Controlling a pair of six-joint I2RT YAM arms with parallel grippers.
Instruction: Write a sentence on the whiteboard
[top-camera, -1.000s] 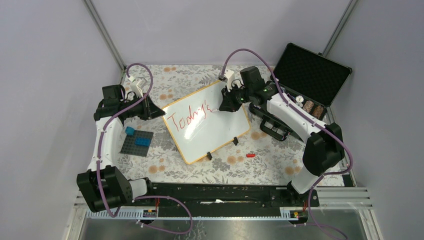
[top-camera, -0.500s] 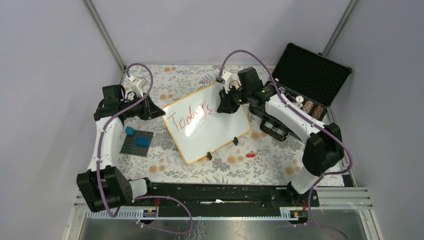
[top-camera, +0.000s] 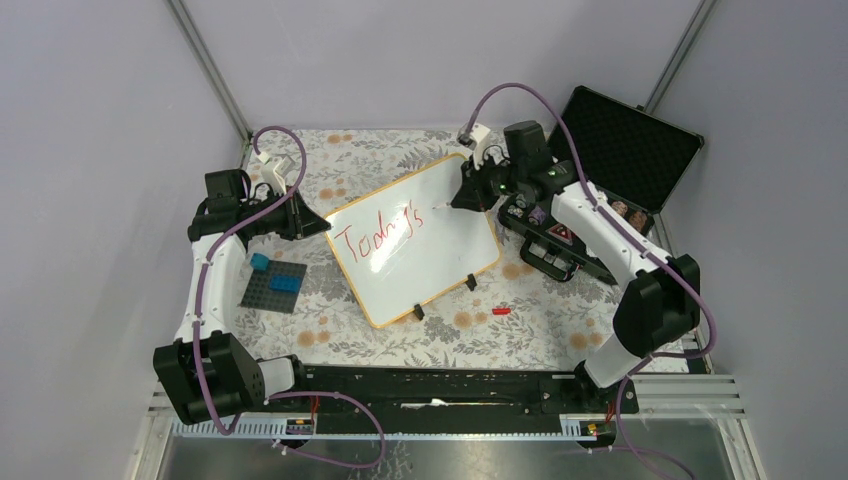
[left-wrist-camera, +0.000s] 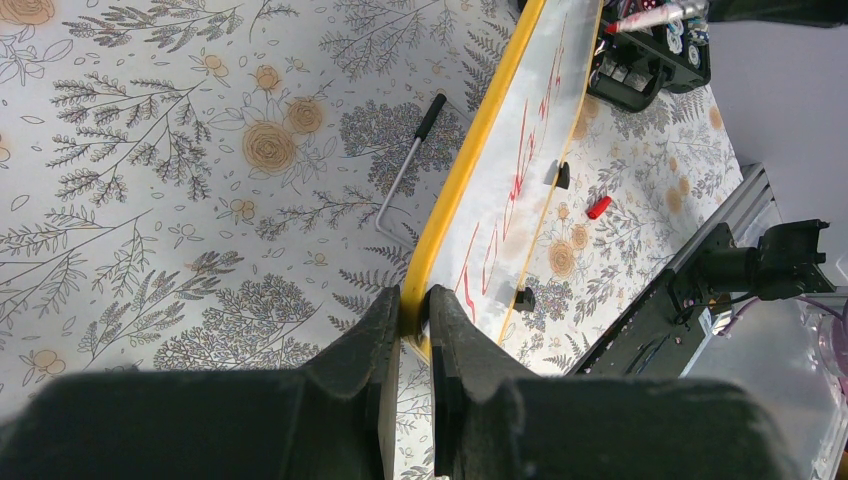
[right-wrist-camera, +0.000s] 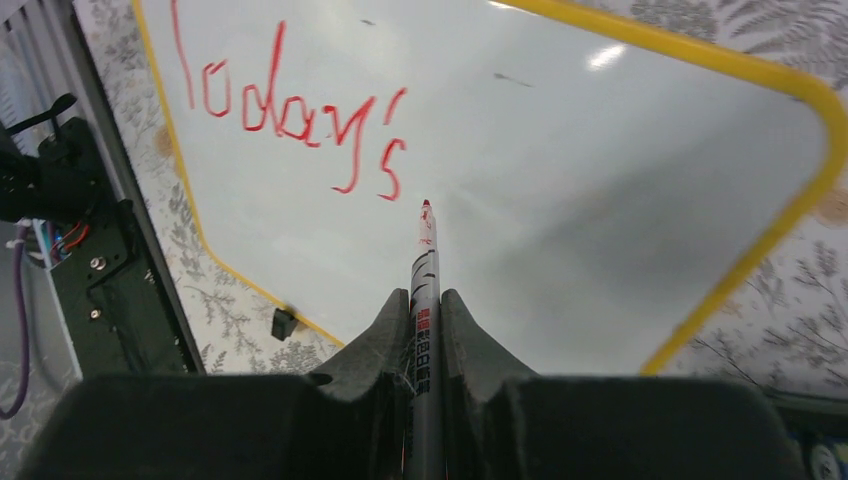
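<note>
Barely begun: one word down, the next pending

So far the sentence (right-wrist-camera: 290, 115) reads only "Today's", in red across the left half of the whiteboard (top-camera: 440, 250), which stands propped at a slant, skewed mid-table on the floral cloth (top-camera: 450, 330). The marker (right-wrist-camera: 421, 265) points its tip just right of the "s", apparently lifted, so this looks like the gap between words. Next, the tip must come down on bare white. The right gripper (right-wrist-camera: 423, 300) is clenched on the marker, its arm reaching in from the right. The left gripper (left-wrist-camera: 412, 300) pinches the board's yellow rim, bracing it.
</note>
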